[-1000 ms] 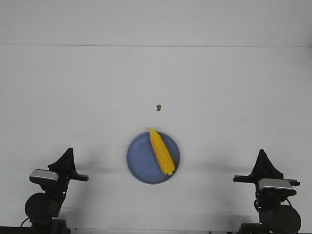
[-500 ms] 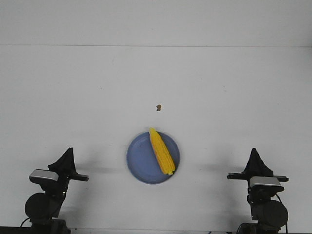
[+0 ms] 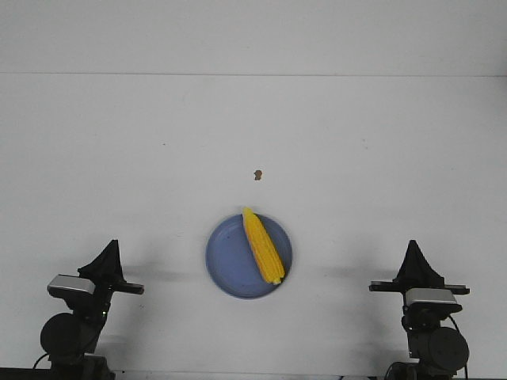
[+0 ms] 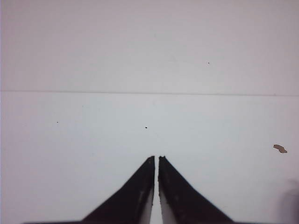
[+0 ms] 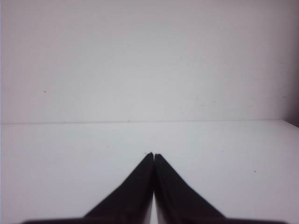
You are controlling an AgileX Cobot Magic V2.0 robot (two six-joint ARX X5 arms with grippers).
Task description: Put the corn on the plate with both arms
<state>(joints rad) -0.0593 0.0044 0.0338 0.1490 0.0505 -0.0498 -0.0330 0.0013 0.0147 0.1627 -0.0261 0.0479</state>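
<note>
The corn [image 3: 263, 246] lies on the plate [image 3: 226, 261], on the plate's right half, its pointed tip at the far rim and its blunt end at the near right rim. From how things lie, the placing looks done. The plate sits near the middle of the white desk [image 3: 119, 158], toward its near side, with a small brown speck [image 3: 257, 174] on the desk just beyond it.

The left pincer [image 3: 108, 255] is at the near left corner and the right pincer [image 3: 413, 253] at the near right, both well apart from the plate. In the left wrist view the left pincer's [image 4: 156, 157] fingers stand almost together with only a thin slit between them, gripping nothing. In the right wrist view the right pincer's [image 5: 153, 155] fingers meet at the tips, also empty.

As for handling, the ear looks stiff and fairly light, a rigid tapered cylinder. Its rounded, bumpy surface would likely roll or slip under a loose pinch. If it had to be moved again, the thick middle gives the surest hold, across its width; with two arms, one near each end would keep it level, though the pointed tip offers less to grip. The plate is shallow, so the corn could roll off if nudged.
</note>
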